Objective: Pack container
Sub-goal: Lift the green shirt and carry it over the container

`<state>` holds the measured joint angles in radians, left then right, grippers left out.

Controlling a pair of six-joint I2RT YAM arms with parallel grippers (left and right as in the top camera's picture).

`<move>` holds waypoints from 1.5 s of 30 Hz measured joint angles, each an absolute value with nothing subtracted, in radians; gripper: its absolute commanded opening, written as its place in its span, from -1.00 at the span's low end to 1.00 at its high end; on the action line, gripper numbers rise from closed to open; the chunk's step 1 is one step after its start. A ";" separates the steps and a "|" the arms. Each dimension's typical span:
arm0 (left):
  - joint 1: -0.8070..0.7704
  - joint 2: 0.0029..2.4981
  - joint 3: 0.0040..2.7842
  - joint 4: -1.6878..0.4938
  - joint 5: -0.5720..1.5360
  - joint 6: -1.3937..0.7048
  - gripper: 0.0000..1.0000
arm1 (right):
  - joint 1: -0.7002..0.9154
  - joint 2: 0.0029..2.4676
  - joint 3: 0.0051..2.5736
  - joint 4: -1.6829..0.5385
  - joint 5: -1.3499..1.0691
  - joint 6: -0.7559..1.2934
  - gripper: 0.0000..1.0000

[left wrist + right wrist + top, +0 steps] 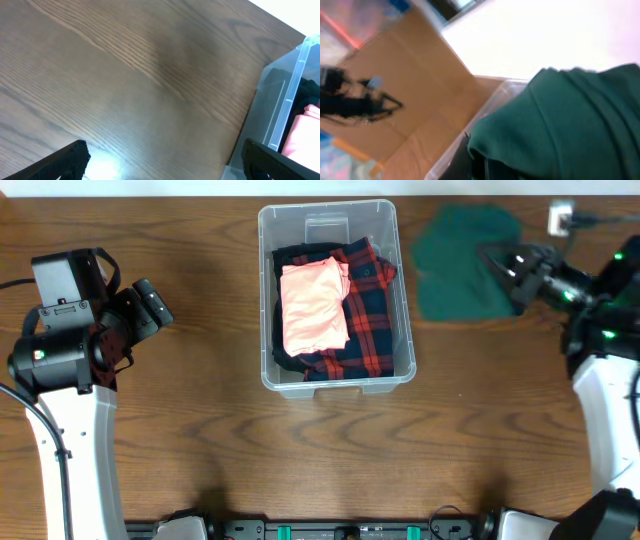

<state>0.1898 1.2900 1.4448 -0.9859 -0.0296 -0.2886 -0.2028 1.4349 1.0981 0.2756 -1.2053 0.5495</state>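
The clear plastic container point(405, 300) stands at the middle of the table, holding a folded pink garment point(314, 304) on top of a red and navy plaid garment point(368, 315). A green garment point(455, 265) hangs above the table to its right. My right gripper point(497, 262) is shut on the green garment's right part. In the right wrist view the green garment point(570, 125) fills the lower right of the frame and hides the fingers. My left gripper point(150, 305) hovers left of the container, open and empty point(167, 160), with the container's wall point(295, 85) at the view's right edge.
A white camera with a cable point(560, 218) sits on the wrist of the right arm. Bare wood table point(200, 400) lies between the left gripper and the container.
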 measured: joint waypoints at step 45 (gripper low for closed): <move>0.190 1.290 1.444 -0.986 -0.030 -0.289 0.96 | 0.319 1.990 1.105 1.386 -0.532 1.170 -0.97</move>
<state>0.1898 1.2903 1.4445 -0.9863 -0.0299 -0.2886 0.3187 1.9896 1.1046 1.3865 -0.5320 1.1698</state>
